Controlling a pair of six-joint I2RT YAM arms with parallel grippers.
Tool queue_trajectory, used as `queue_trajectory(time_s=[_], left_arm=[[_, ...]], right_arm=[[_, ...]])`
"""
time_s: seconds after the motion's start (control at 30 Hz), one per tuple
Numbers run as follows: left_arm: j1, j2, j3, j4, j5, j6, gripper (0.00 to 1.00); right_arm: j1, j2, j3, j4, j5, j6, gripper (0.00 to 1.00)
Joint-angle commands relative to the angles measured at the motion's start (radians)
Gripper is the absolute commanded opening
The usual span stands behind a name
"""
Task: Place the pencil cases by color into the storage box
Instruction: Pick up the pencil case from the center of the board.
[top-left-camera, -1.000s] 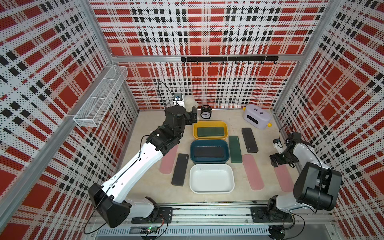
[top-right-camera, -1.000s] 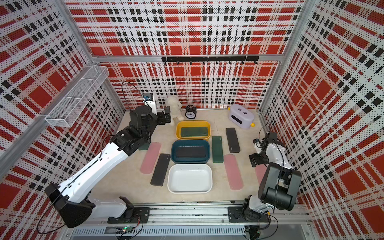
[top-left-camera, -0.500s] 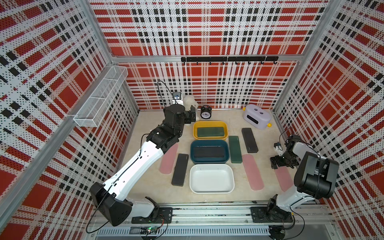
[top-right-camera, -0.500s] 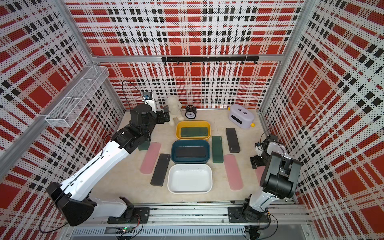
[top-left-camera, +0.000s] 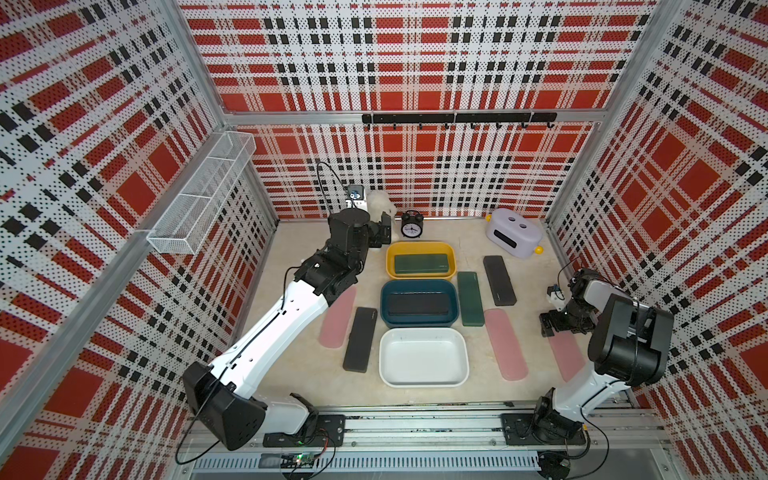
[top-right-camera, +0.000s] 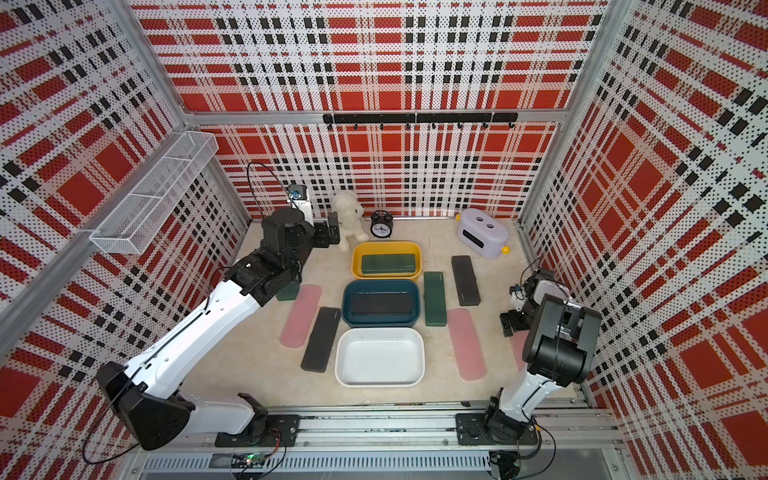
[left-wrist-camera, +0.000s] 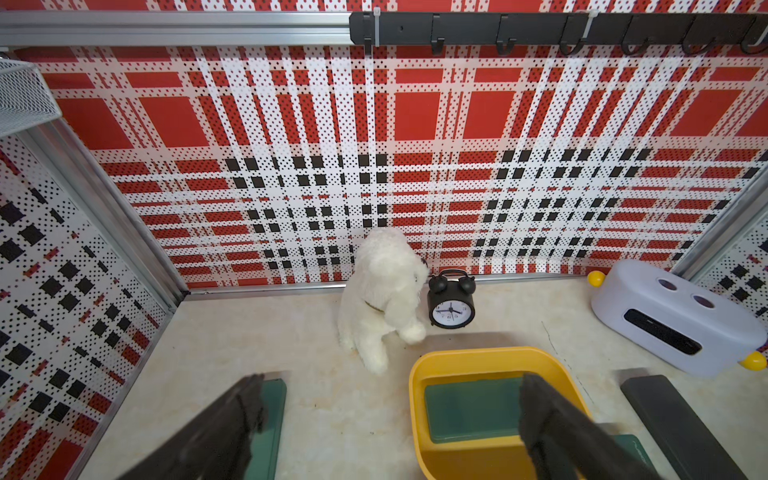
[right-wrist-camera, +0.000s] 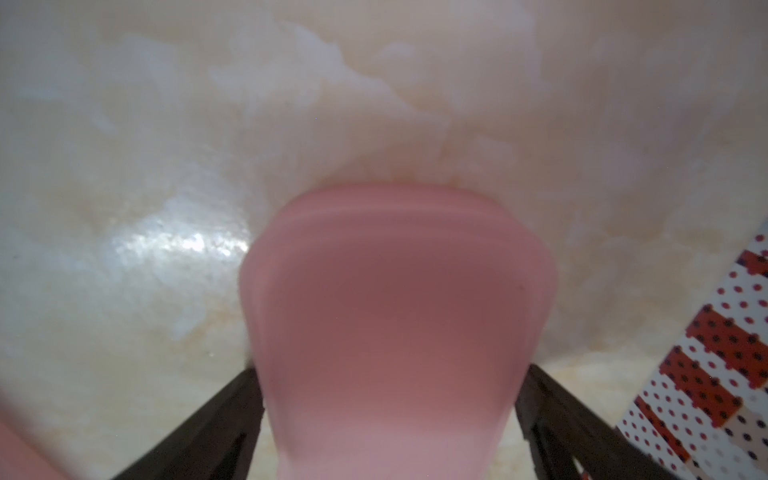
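Note:
Three storage box tubs stand in a column: the yellow one (top-left-camera: 420, 248) holds a dark green pencil case (top-left-camera: 420, 264), the blue one (top-left-camera: 419, 286) a black case (top-left-camera: 417, 305), and the white one (top-left-camera: 424, 374) nothing. Loose on the table lie green (top-left-camera: 471, 298), black (top-left-camera: 499, 280) and pink (top-left-camera: 505, 344) cases right of the tubs, pink (top-left-camera: 338, 318) and black (top-left-camera: 360, 338) cases left of them, and a green case (top-right-camera: 288, 292) partly under my left arm. My right gripper (right-wrist-camera: 390, 374) stands open astride the end of a pink case (top-left-camera: 566, 357). My left gripper (left-wrist-camera: 390, 399) hangs open and empty.
A white plush dog (left-wrist-camera: 382, 291), a black alarm clock (top-left-camera: 411, 224) and a lilac toaster-like box (top-left-camera: 513, 232) line the back wall. A wire basket (top-left-camera: 203, 195) hangs on the left wall. The right wall is close beside my right arm.
My right gripper has sunk down over the far end of the pink case and its elbow has swung in. The left arm has eased slightly toward the back.

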Motion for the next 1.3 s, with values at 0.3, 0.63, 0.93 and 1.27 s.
queue_trajectory(time_s=[0.3, 0.63, 0.93, 1.27], left_arm=[[0.029, -0.061, -0.088, 0.068, 0.037, -0.003, 0.99], [0.049, -0.12, -0.167, 0.115, 0.062, -0.035, 0.99], [0.051, -0.13, -0.239, 0.163, 0.104, -0.09, 0.99], [0.052, -0.137, -0.28, 0.177, 0.097, -0.124, 0.99]], right_arm=[[0.034, 0.032, 0.007, 0.039, 0.001, 0.03, 0.84], [0.074, -0.006, 0.016, 0.043, 0.013, 0.025, 0.72], [0.112, -0.158, 0.035, 0.094, -0.048, 0.009, 0.69], [0.214, -0.31, 0.055, 0.106, -0.143, -0.009, 0.68]])
